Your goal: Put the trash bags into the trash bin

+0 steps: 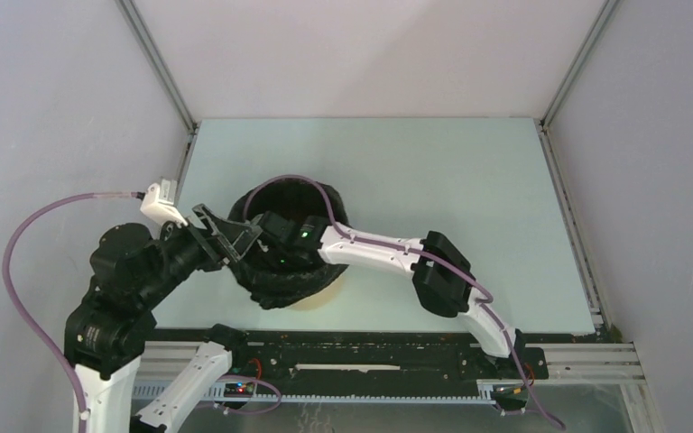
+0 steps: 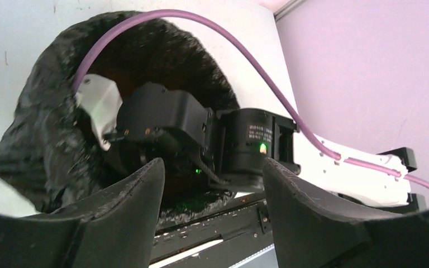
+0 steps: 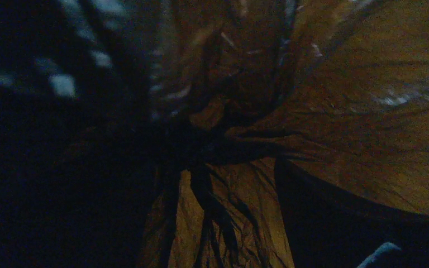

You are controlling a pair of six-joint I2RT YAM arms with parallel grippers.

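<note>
Pale green table (image 1: 433, 180), white walls: the trash bin (image 1: 325, 296) stands near the front edge, with the black trash bag (image 1: 275, 284) in it.
The bag's crinkled edge lies over the bin's rim, its mouth spread wide. The right gripper (image 1: 269, 245) reaches down into the bagged bin; its wrist view shows only gathered, amber-lit plastic, so I cannot tell whether it grips. The left gripper (image 1: 242, 236) hangs just beside the bin's left rim, fingers parted, holding nothing.
</note>
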